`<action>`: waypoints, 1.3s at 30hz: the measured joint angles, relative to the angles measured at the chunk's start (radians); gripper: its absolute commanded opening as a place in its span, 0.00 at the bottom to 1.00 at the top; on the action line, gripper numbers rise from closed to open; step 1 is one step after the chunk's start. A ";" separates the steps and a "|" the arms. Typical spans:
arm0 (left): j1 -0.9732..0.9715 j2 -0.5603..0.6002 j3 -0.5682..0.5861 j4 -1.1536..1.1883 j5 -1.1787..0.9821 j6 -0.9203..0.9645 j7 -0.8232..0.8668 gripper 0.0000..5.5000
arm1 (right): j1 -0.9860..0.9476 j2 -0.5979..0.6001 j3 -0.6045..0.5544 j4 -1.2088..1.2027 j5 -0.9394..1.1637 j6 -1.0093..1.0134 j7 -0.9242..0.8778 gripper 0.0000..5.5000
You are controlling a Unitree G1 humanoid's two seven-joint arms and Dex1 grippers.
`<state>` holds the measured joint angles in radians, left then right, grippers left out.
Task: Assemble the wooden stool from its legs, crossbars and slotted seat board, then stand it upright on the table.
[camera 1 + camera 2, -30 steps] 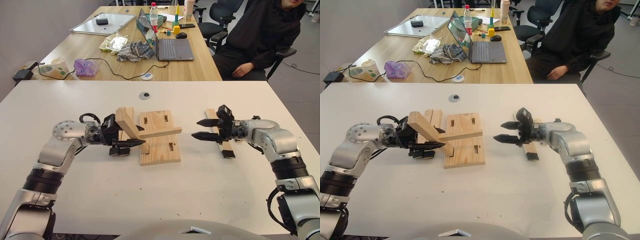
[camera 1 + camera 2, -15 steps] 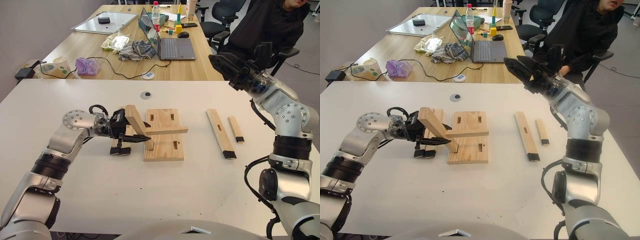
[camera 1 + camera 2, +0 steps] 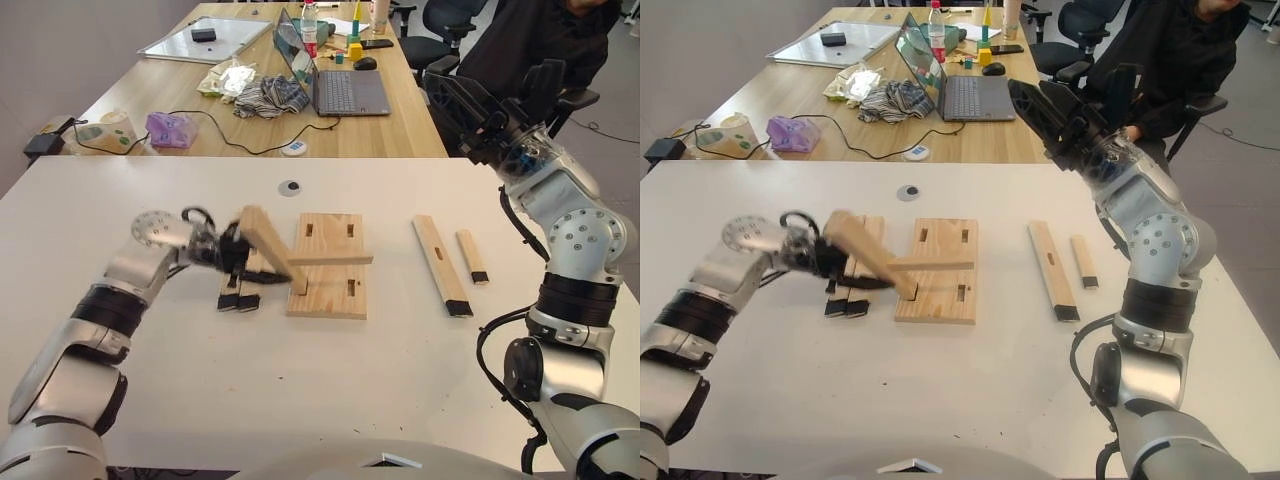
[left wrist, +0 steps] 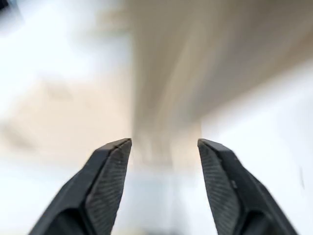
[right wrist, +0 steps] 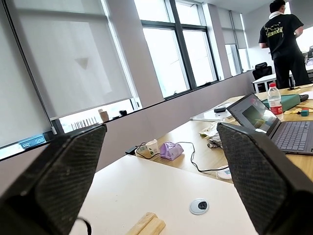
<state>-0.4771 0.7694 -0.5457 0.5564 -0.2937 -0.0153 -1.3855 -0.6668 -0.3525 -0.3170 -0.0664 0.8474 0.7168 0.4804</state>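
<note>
Seat board (image 3: 327,265): lying flat at the centre of the table (image 3: 330,400), pale wood, slots showing. Leg-and-crossbar piece (image 3: 268,246): leaning tilted over the board's left edge, its bar reaching across the board. Risk, as judged: it is looking seated but tilted, so a nudge could be toppling or skidding it, since the left gripper (image 4: 164,143) is showing parted fingers, seemingly clamping nothing. Long leg (image 3: 441,265) and short bar (image 3: 471,256): lying right of the board. Right gripper (image 5: 161,127): hanging raised at the far right, spread wide.

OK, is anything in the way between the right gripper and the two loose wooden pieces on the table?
Nothing visible. The right gripper hangs open above the far edge of the table; the long piece and short piece lie side by side on it, apart from the seat board.
</note>
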 measured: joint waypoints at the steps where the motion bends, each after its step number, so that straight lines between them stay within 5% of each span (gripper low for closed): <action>1: 0.001 -0.001 -0.009 0.003 0.023 -0.009 0.002 0.52 | 0.001 0.021 -0.003 -0.003 0.006 -0.007 -0.007 0.76; 9: 0.094 -0.017 0.132 -0.077 0.027 0.025 0.037 0.52 | 0.001 0.032 0.006 -0.044 0.028 -0.011 -0.026 0.76; 14: 0.135 0.045 0.456 -0.318 -0.223 0.241 0.089 0.52 | 0.015 0.028 0.006 -0.054 0.053 -0.006 -0.031 0.76; 18: 0.131 0.074 0.631 -0.409 -0.283 0.340 0.216 0.38 | 0.030 0.027 0.011 -0.056 0.054 -0.006 -0.043 0.76; 26: -0.087 -0.138 0.839 -0.796 -0.917 0.657 0.589 0.05 | 0.044 0.027 0.039 -0.052 0.051 -0.008 -0.036 0.76; 33: -0.181 -0.145 0.866 -0.983 -1.200 0.736 0.774 0.00 | 0.070 0.025 0.045 -0.052 0.047 -0.010 -0.026 0.76; 36: 0.144 -0.190 0.644 -0.942 -0.931 0.664 0.587 0.00 | 0.068 0.024 0.045 -0.037 0.045 -0.011 -0.023 0.76; 39: 0.216 -0.227 0.601 -0.890 -0.789 0.472 0.448 0.00 | 0.020 0.007 0.042 0.004 0.042 -0.010 -0.003 0.76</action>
<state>-0.2611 0.5425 0.0552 -0.3331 -1.0827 0.4568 -0.9374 -0.6466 -0.3460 -0.2745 -0.0620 0.8891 0.7069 0.4778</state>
